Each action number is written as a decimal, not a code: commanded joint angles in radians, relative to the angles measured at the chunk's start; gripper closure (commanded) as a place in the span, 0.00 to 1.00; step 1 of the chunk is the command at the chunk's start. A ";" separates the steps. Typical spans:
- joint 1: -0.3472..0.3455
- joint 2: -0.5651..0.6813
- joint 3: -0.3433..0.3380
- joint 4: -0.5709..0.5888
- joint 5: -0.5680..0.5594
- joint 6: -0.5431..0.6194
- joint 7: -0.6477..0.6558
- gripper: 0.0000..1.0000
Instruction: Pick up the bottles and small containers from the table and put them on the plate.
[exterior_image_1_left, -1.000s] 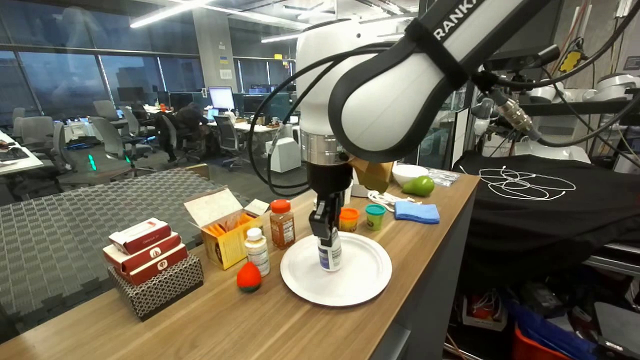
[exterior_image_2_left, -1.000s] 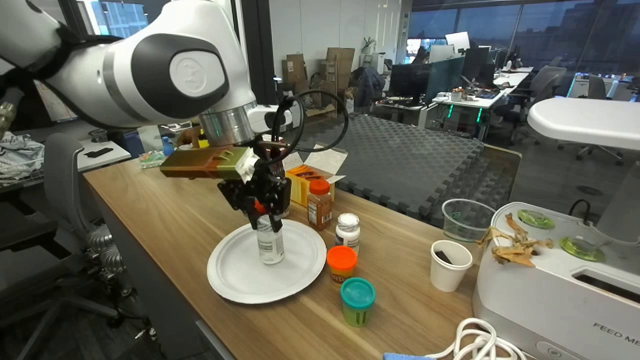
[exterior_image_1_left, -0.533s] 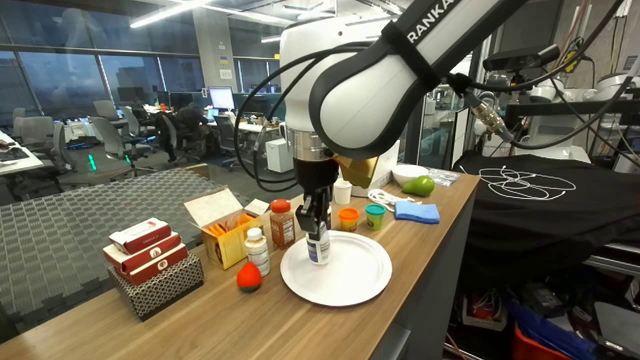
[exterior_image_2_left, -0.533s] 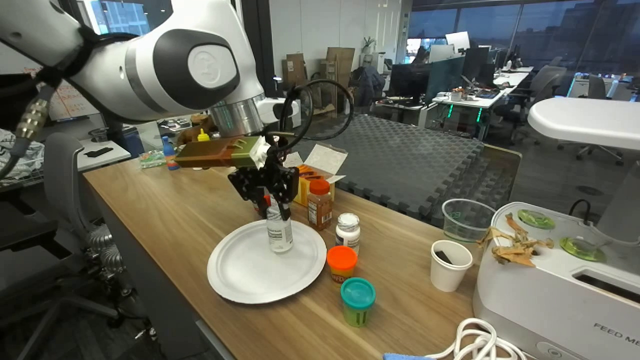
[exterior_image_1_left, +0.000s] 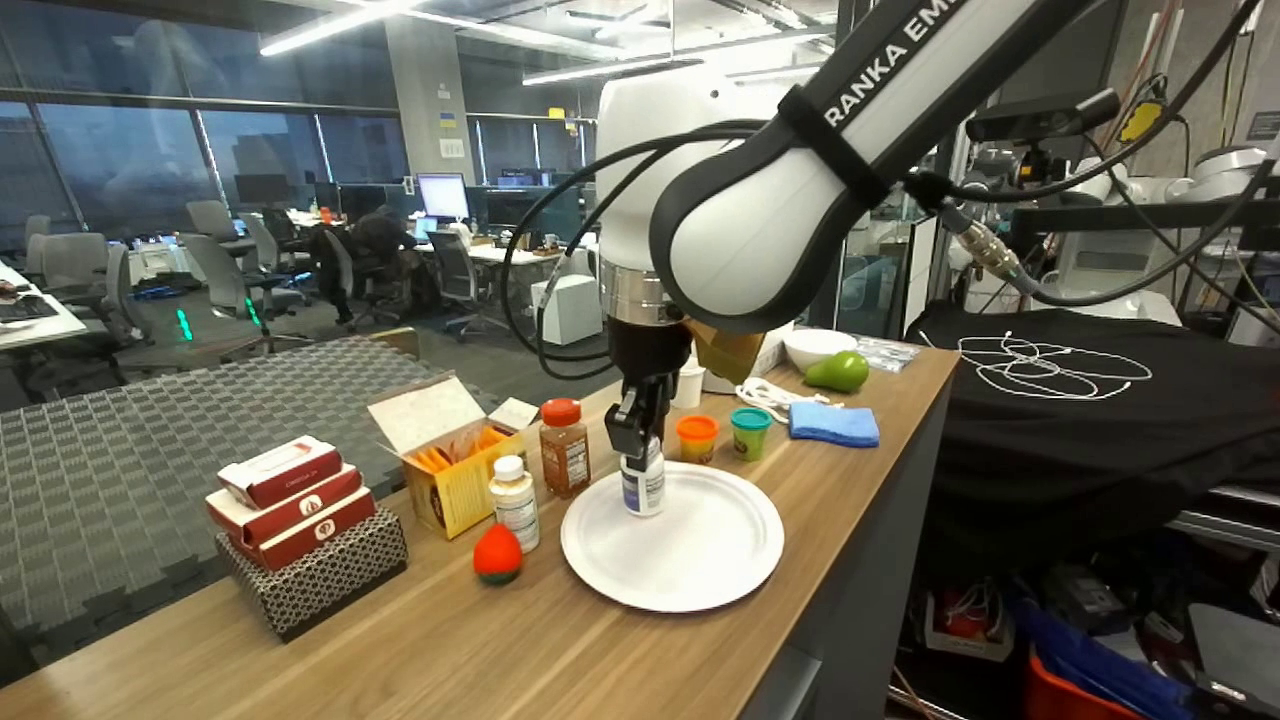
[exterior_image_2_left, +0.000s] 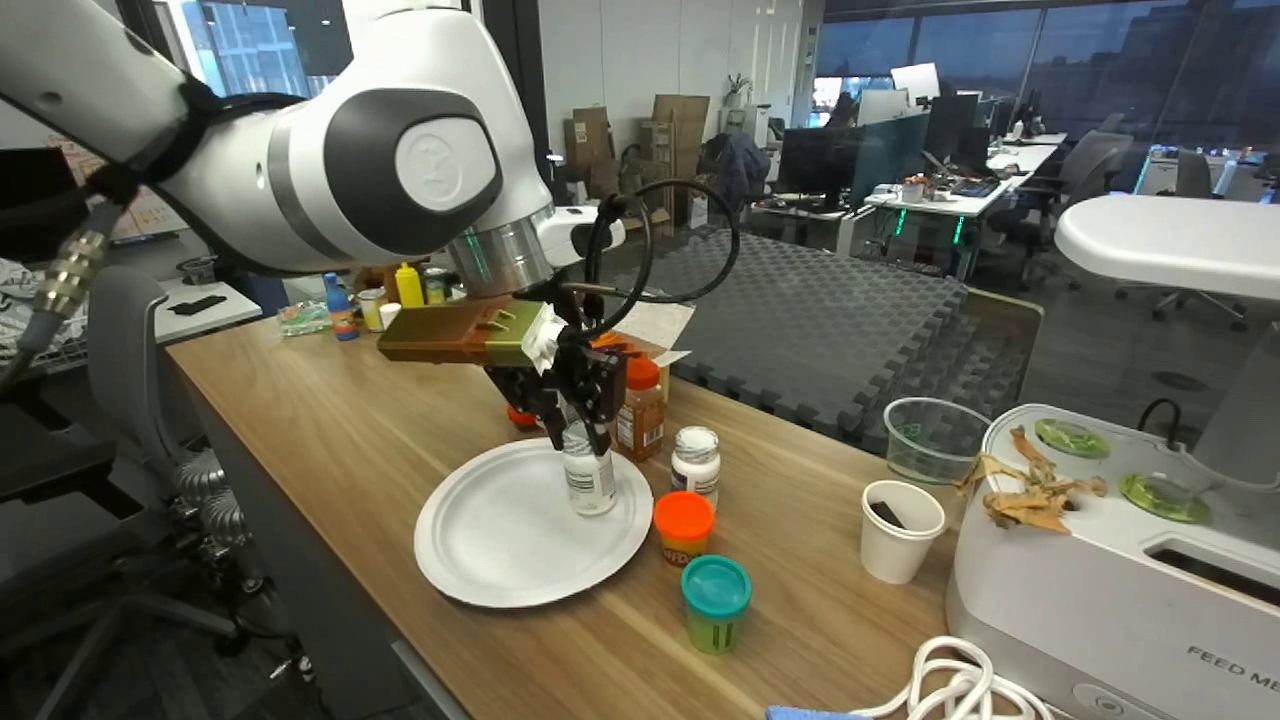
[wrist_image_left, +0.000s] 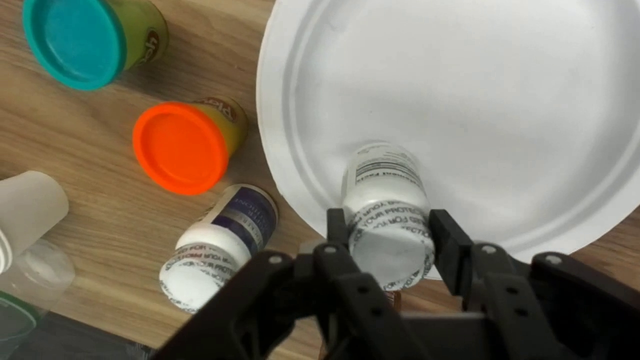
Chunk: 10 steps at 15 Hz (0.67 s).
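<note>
My gripper (wrist_image_left: 388, 225) is shut on the cap of a white bottle (wrist_image_left: 384, 175), one black finger against each side. The bottle hangs upright over the edge part of the white plate (exterior_image_1_left: 690, 565); whether its base touches cannot be told. Another white bottle (wrist_image_left: 245, 220) with a purple label stands on the wooden table (exterior_image_1_left: 420, 650) just outside the rim. Near it are an orange-lidded tub (exterior_image_2_left: 684, 530) and a teal-lidded tub (exterior_image_2_left: 715, 605). A red-capped brown jar (exterior_image_1_left: 566, 460) and a white-capped bottle (exterior_image_1_left: 515, 510) stand beyond the plate.
An open yellow carton (exterior_image_1_left: 465, 490), a red-orange item (exterior_image_1_left: 498, 553) and stacked red-and-white boxes (exterior_image_1_left: 300, 500) line one side. Paper cups (exterior_image_2_left: 900, 530), a clear cup (exterior_image_2_left: 930, 440), a white appliance (exterior_image_2_left: 1110, 600) and a blue cloth (exterior_image_1_left: 835, 425) lie towards the other end.
With the white bottle in its grip, my gripper has travelled from around the plate's middle towards the rim beside the purple-labelled bottle. The other containers have stayed put.
</note>
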<state>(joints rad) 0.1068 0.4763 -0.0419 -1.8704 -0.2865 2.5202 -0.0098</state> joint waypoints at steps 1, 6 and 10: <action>-0.001 -0.009 -0.013 -0.025 -0.012 0.066 0.034 0.80; -0.002 -0.057 -0.022 -0.074 -0.018 0.100 0.023 0.07; -0.020 -0.154 -0.030 -0.129 -0.012 0.099 0.014 0.00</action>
<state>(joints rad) 0.1007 0.4301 -0.0612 -1.9228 -0.2865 2.6000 -0.0001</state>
